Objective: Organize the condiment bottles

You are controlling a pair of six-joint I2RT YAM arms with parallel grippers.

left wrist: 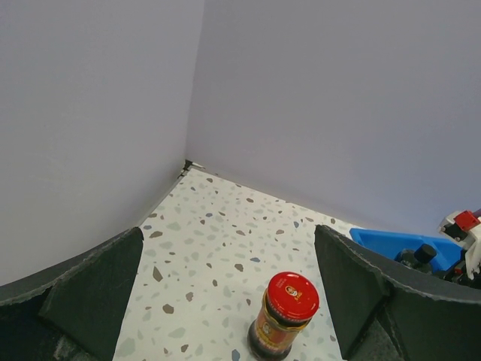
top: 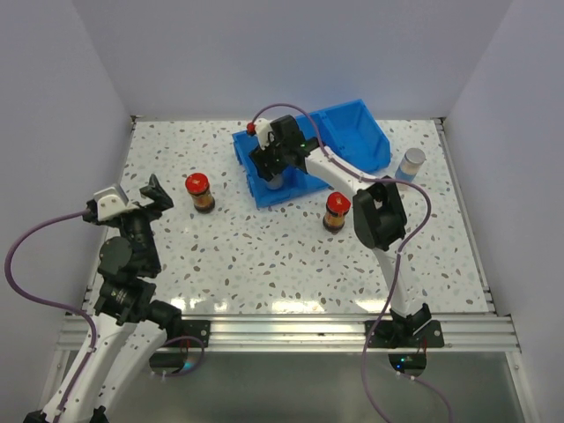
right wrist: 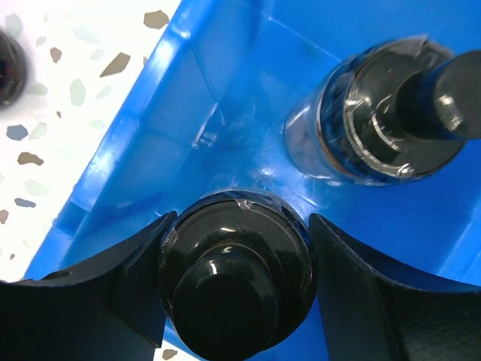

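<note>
A black-capped clear jar [right wrist: 237,282] stands in the left compartment of the blue bin [right wrist: 173,128], and my right gripper [right wrist: 240,226] is shut on it, a finger pressed on each side. A second black-capped jar [right wrist: 391,113] stands just behind it in the same compartment. In the top view the right gripper [top: 271,167] reaches down into the bin [top: 352,132]. One red-capped jar [top: 200,191] stands on the table just right of my open left gripper [top: 160,196]. Through the left wrist camera that jar [left wrist: 284,316] is ahead of the gripper [left wrist: 228,241], slightly right. Another red-capped jar [top: 337,211] stands in front of the bin.
A silver-capped clear jar [top: 411,164] stands on the table right of the bin, near the right wall. The bin's right compartments show nothing inside from above. Pale walls close the speckled table [top: 264,256] on three sides.
</note>
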